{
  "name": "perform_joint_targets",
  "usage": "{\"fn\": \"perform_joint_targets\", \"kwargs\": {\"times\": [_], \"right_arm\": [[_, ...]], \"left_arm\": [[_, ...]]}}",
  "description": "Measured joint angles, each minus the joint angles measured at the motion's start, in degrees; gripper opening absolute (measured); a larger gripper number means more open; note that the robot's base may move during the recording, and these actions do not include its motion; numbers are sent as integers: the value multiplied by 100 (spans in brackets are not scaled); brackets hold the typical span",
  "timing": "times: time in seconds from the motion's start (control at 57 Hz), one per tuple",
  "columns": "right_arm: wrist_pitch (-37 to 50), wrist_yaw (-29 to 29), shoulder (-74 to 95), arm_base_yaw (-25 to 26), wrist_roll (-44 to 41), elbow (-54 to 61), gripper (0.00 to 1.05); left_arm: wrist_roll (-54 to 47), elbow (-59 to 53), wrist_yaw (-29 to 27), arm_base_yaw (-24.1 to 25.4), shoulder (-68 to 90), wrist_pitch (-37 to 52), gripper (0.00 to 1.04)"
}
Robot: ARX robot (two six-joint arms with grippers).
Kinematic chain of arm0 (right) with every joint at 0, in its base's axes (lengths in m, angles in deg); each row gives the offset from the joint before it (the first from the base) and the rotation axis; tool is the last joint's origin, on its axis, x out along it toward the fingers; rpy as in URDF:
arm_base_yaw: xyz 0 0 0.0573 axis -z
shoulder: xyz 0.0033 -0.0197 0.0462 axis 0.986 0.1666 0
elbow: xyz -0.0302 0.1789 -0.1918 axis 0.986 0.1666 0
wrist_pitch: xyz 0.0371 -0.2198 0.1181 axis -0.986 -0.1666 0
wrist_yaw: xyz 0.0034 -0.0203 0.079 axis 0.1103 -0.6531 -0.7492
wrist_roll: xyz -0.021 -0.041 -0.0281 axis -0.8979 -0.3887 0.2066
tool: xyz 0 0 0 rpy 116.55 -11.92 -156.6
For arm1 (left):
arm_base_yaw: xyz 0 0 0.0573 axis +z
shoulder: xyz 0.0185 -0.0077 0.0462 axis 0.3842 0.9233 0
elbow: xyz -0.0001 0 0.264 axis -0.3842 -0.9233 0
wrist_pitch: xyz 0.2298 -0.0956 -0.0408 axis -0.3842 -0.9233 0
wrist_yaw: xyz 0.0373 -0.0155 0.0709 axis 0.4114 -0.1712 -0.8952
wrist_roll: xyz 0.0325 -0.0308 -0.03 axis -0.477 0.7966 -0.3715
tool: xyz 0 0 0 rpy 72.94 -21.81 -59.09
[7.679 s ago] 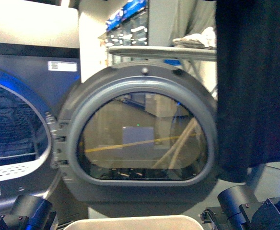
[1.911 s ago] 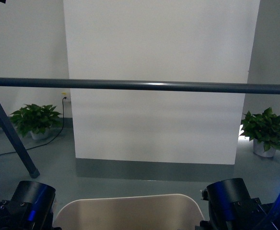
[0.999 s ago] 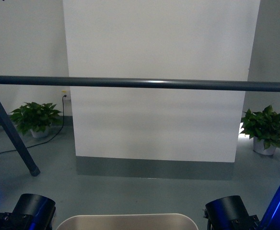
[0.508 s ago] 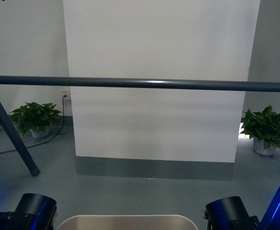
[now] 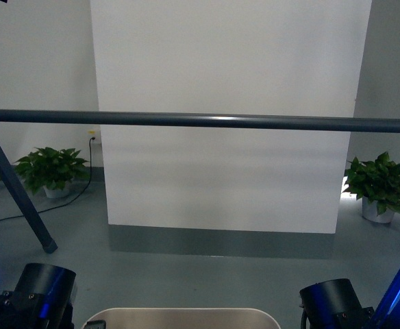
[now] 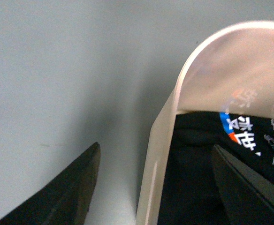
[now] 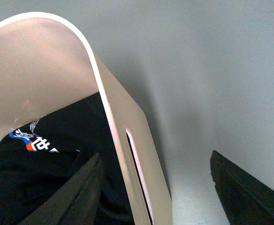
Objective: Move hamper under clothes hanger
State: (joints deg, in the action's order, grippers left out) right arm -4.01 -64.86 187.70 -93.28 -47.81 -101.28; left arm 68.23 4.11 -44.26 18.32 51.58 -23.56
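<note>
The clothes hanger point(image 5: 207, 121) is a dark grey bar crossing the whole front view, with one angled leg point(image 5: 18, 195) at the left. Only the far rim of the beige hamper point(image 5: 179, 316) shows, at the bottom edge between my two arms and nearer than the bar. My left gripper point(image 6: 156, 146) is open and straddles the hamper's side wall point(image 6: 163, 140), one finger outside and one inside. My right gripper point(image 7: 156, 156) is open astride the opposite wall point(image 7: 110, 101), beside its cut-out handle point(image 7: 137, 180). Black clothes with a blue, orange and white print point(image 7: 31, 140) lie inside.
A white wall panel point(image 5: 227, 103) stands behind the bar. Potted plants sit on the grey floor at the left point(image 5: 49, 171) and right point(image 5: 381, 185). A black cable point(image 5: 22, 216) runs across the floor near the leg.
The front view has swung from an open dryer door to the bar. Since 1.9 s ago the hamper's rim and both arms have barely moved in view.
</note>
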Motion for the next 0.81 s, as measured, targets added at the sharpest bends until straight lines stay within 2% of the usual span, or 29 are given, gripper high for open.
{"fn": "perform_joint_targets", "kwargs": {"times": [0.175, 0.245, 0.561, 0.806], "right_arm": [[68, 74, -164, 0, -72, 0, 92], [98, 127, -254, -2, -122, 0, 98], [326, 417, -824, -22, -538, 0, 97], [743, 940, -1582, -105, -1390, 0, 97]], "left_arm": [[0, -79, -76, -39, -323, 271, 98], [-13, -122, -140, -57, -435, 435, 100], [-33, -304, -170, -175, -1084, 979, 98], [-195, -472, -57, -354, -1781, 1416, 98]]}}
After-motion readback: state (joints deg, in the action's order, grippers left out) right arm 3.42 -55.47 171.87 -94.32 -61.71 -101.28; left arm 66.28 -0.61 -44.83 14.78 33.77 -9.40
